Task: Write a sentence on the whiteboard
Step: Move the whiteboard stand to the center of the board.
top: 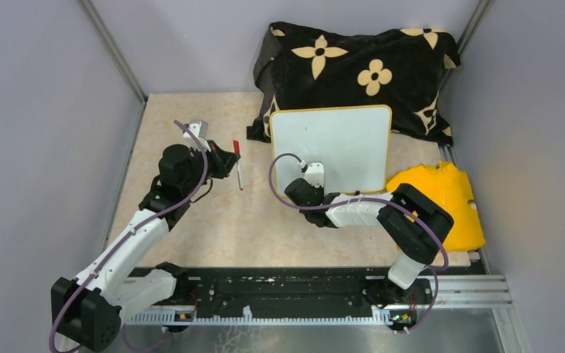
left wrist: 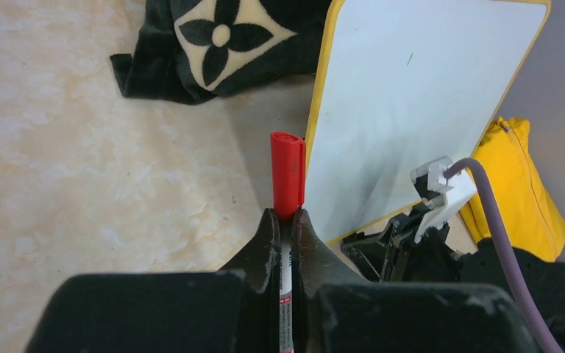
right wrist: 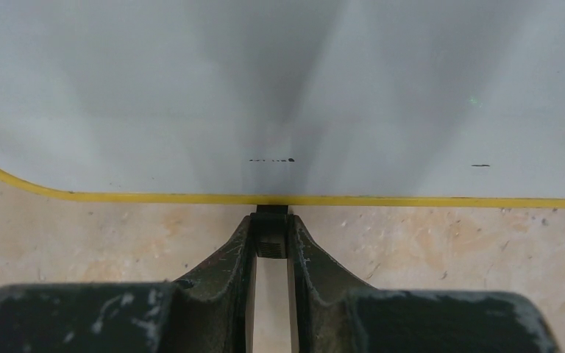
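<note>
Board place: the board (top: pixel 338 143) leans back on the black cloth (top: pixel 353 62) at 12 o'clock of the table. Its lower edge is on the tabletop, and a yellow garment (top: pixel 441 198) lies at its 4 o'clock.
Board face: bare apart from a few tiny dark specks; no lettering shows.
Right gripper: the right gripper (right wrist: pixel 271 223) is pressed together on the small black foot (right wrist: pixel 271 212) under the yellow frame, at about 7 o'clock of the board.
Left gripper: the left gripper (left wrist: pixel 287 218) pinches the marker (top: pixel 238 170) at 9 o'clock of the board, apart from it. The red cap (left wrist: pixel 287 173) juts past the fingertips and looks to be on.
Board handling: it seems light, thin and stiff, with a glossy face that offers no grip. Propped only on soft cloth, it would likely tip or slide under pen pressure.
Where to hold: the frame edge or the foot, low down, never the face.
Marker handling: it looks light, and its smooth round barrel may twist in the pinch.
</note>
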Controlling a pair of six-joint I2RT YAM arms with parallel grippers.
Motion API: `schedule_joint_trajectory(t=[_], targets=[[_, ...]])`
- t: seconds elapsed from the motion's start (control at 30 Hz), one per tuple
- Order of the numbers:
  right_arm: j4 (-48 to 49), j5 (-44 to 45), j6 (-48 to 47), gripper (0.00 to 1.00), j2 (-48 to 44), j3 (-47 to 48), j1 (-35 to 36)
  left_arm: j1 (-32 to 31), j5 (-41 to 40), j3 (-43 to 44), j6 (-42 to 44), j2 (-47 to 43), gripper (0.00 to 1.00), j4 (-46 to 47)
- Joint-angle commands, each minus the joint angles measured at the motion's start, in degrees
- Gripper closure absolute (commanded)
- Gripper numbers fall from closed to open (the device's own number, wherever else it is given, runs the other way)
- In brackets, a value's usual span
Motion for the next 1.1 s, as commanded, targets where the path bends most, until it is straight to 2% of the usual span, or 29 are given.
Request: schedule_joint_trajectory(t=[0.0,0.27,0.53,0.73,1.07], targets=[[-3.28,-2.00,8.27,1.00,-0.98,0.78,4.61,-0.24,-2.01,1.29,0.18,-1.86,1.00,-0.39],[-6.00,0.01,17.23,1.00,3.32,3.00,11.39,-0.24,-4.39,0.91,0.00,-4.51,1.00,-0.55],[-9.11,1.98,21.30,1.00,7.23,8.10,14.02,-0.24,-7.35,0.39,0.26,-7.02,1.00,-0.83],[-7.16,1.23,18.69,1.00,9.75,10.13,14.68,-0.24,-10.02,0.17,0.44,-8.03,1.00,-1.05],[-3.83,0.84,11.34,1.00,13.38,14.53,15.28,-0.24,-10.06,0.29,0.62,-8.04,1.00,-1.03]])
